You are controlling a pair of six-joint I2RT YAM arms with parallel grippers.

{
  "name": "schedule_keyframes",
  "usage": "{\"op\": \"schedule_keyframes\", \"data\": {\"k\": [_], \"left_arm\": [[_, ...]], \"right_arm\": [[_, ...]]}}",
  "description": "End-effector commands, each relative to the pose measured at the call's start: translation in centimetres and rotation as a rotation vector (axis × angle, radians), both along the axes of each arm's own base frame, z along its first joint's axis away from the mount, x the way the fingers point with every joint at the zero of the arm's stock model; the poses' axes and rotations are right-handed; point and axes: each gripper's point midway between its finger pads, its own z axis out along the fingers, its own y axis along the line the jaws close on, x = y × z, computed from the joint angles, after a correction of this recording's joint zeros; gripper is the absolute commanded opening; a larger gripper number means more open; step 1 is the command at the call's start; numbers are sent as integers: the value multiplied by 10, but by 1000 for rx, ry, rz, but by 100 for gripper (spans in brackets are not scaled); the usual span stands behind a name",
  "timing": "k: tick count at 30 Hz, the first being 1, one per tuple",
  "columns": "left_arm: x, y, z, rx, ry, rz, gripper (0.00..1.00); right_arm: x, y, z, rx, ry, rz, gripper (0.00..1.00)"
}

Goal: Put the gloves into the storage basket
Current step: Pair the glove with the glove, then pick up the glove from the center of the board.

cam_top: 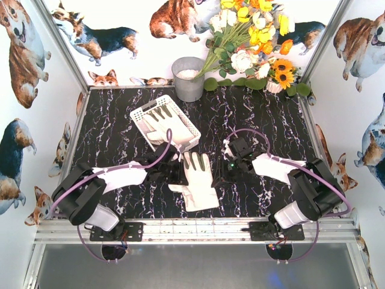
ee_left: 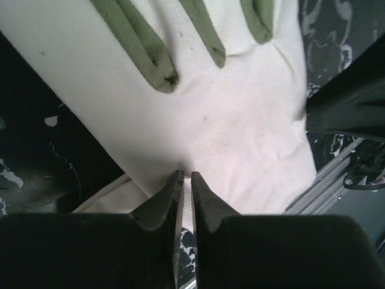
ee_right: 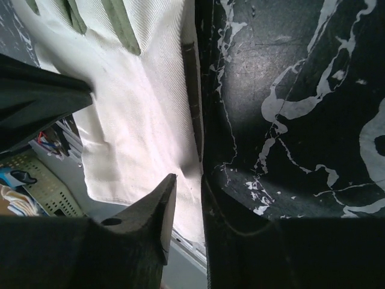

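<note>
glove at mid near edge; left gripper clamps narrow on 1 side of it, right gripper slightly open at the other (2nd glove in storage basket).

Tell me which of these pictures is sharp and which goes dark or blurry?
Top external: evenly lit and sharp throughout. Left wrist: glove weave crisp, the left hand a black, soft-edged silhouette. Right wrist: right hand equally dark, the marbled table shaded near it.
</note>
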Motion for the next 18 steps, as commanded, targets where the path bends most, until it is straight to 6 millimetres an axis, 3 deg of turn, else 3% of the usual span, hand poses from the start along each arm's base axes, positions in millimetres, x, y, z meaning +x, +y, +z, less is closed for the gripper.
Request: {"op": "schedule_keyframes", "data": {"k": [1,5,9,14,18], "left_arm": [[-19,22,-29,112,65,-9,4],[-29,28,-35,108,83,-12,4],[-28,22,-29,67,73,-18,7],[-17,-2,10,-54,31,-37,23],[-10,-3,33,-42,-1,-46,31]], "right_arm": [[14,4,22,74,-70,-17,30],[24,-5,29,133,-74,-61,38],[23,0,28,186,-43,-59,45],[18,2,14,213,-9,-89,50],[13,2,2,218,23,-94,52]]}}
